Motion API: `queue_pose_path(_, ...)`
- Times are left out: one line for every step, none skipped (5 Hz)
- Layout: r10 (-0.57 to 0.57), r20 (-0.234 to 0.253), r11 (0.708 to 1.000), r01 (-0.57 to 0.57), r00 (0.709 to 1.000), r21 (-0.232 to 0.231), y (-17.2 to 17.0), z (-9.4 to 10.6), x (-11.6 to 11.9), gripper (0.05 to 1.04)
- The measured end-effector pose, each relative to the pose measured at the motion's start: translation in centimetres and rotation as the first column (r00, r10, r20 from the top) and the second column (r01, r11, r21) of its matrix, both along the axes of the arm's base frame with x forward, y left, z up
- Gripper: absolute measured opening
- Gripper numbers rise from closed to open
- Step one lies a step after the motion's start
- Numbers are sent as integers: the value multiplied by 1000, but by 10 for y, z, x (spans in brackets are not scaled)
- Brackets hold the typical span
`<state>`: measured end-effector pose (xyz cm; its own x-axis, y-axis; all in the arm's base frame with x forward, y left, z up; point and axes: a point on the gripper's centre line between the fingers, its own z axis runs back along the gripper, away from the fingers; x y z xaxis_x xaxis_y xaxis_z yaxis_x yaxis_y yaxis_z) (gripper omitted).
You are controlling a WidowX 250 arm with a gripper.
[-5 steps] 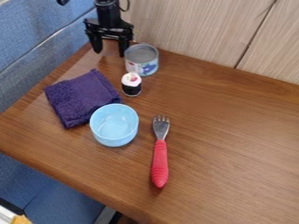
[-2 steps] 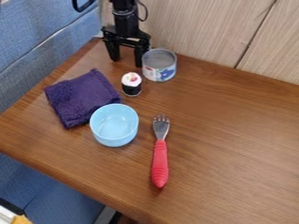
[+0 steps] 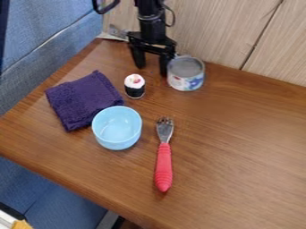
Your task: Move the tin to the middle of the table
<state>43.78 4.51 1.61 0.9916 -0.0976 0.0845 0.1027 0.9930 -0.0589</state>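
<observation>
So, gripper (image 3: 152, 71): hanging open, just beside tin (image 3: 185, 75).
tin: upright on table (image 3: 239, 134), near wooden wall (image 3: 209, 27), off middle.
bowl (image 3: 117, 134): between purple cloth (image 3: 83, 98) and fork (image 3: 163, 165).
fork: red-handled, tines pointing toward wall.

Purple cloth (image 3: 83, 99) near table's (image 3: 239, 147) left edge, blue bowl (image 3: 117, 129) just beside it. Sushi (image 3: 134, 86) right of cloth. Fork (image 3: 163, 163) right of bowl, tines toward back edge.
</observation>
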Motion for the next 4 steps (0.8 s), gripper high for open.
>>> queue_pose_path(-45, 3, 999, 45, 999, 2, -12, 1, -3, 1001)
queue_pose_path(-90, 1, 996, 90, 996, 24, -26, 1, -3, 1001)
queue_pose_path(-87, -3, 996, 87, 996, 21, -23, 1, -4, 1001)
queue_pose_path(-45, 39, 998, 44, 998, 42, -8, 25, -1, 1001)
